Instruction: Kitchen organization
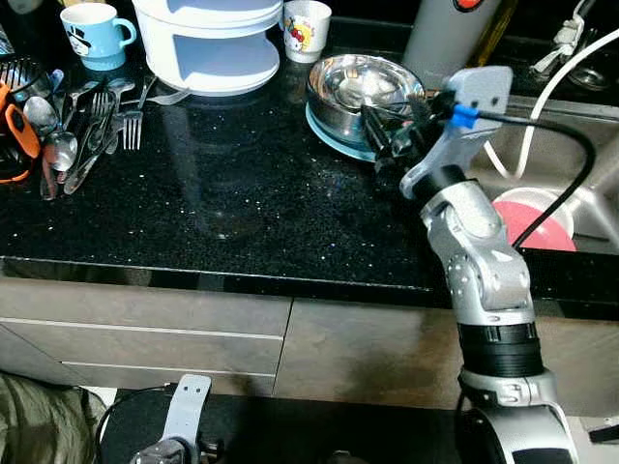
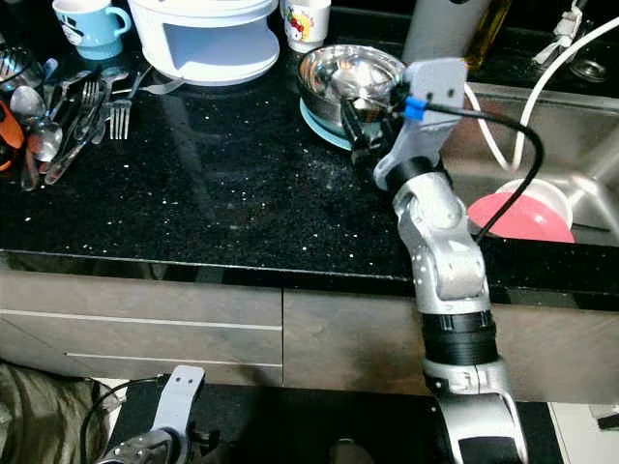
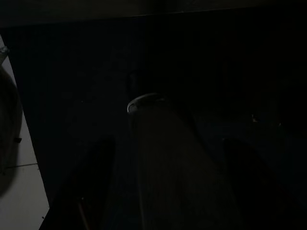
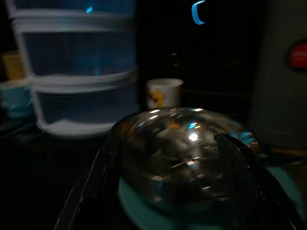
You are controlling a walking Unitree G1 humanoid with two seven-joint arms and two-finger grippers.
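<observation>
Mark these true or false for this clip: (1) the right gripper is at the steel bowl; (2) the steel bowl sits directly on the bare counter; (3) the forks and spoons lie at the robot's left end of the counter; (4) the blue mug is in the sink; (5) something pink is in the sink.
1. True. The right gripper is at the near rim of the steel bowl, fingers spread open on either side of it in the right wrist view.
2. False. It rests on a teal plate.
3. True. The cutlery lies there.
4. False. The blue mug stands on the counter, back left.
5. True. A pink dish lies in the sink.
</observation>
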